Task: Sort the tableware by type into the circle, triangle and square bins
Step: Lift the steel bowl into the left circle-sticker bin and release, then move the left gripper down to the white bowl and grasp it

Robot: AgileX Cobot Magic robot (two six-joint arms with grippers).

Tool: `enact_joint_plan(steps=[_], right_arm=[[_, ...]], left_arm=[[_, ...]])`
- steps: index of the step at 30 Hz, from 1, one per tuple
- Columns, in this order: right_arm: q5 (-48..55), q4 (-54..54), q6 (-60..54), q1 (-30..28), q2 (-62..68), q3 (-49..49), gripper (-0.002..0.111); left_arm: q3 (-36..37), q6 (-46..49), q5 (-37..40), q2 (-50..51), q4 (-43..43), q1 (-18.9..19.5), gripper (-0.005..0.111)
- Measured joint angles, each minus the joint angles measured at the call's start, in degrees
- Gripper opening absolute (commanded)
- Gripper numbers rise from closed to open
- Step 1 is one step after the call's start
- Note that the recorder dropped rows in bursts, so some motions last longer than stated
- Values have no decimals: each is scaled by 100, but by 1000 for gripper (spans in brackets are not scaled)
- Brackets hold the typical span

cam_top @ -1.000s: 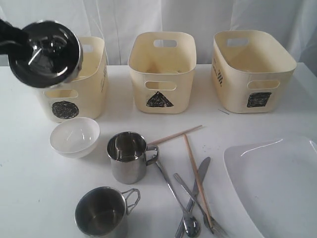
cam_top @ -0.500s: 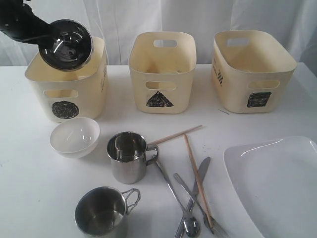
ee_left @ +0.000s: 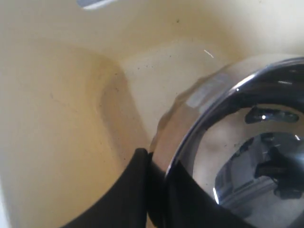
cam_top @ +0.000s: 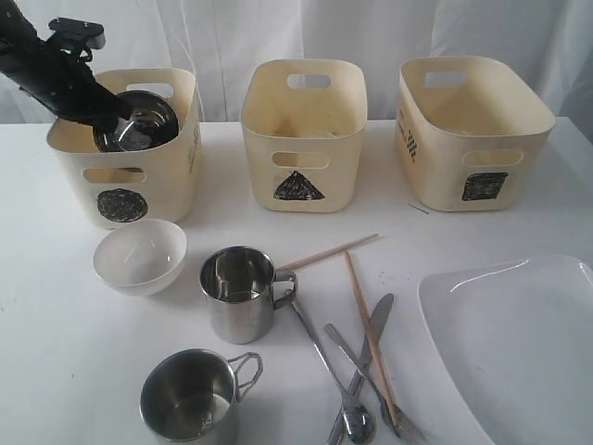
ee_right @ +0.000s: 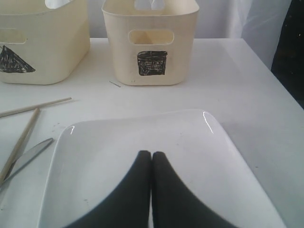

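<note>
L end effector (cam_top: 104, 113) pinching steel bowl (cam_top: 141, 125) by rim; bowl tilted, low inside circle bin (cam_top: 139, 181). Step: drop-off. Next, I reckon: open jaws, lift clear w/o snagging bin wall. R end effector (ee_right: 151, 156) closed, empty, above white plate (ee_right: 142, 128).

A white table (cam_top: 56, 371) lies beneath the right gripper (ee_right: 151, 159) and spreads wide on every side of it, matte and faintly speckled. Behind the left gripper (cam_top: 109, 113), past the table's far edge, a white curtain (cam_top: 222, 37) falls in soft vertical folds. The light is even, the shadows pale. Off the table, beside the right gripper, stands a dark shape (ee_right: 289, 47) I cannot make out.
</note>
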Motion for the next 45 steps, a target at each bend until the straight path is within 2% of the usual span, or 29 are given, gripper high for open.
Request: enact_joint_plan(steps=[2, 4, 7, 9, 16, 21, 25, 28, 36, 45], right_arm=[[0, 0, 0, 0, 0, 0, 0], [0, 0, 0, 0, 0, 0, 0], [0, 0, 0, 0, 0, 0, 0], [0, 0, 0, 0, 0, 0, 0], [0, 0, 0, 0, 0, 0, 0], [0, 0, 0, 0, 0, 0, 0], [0, 0, 0, 0, 0, 0, 0], [0, 0, 0, 0, 0, 0, 0], [0, 0, 0, 0, 0, 0, 0], [0, 0, 0, 0, 0, 0, 0]], left_arm=[[0, 0, 70, 97, 8, 23, 0], [0, 0, 108, 140, 8, 36, 6], [0, 0, 108, 140, -20, 36, 37], [-10, 0, 108, 140, -151, 36, 50], [-10, -258, 432, -172, -276, 36, 44], [-10, -270, 930, -850, -287, 36, 44], [3, -193, 1579, -1458, -745, 47, 44], [218, -111, 1768, -2022, -955, 47, 41], [1622, -101, 1778, -3457, -898, 47, 40], [3993, -144, 1353, -5052, -859, 47, 40]])
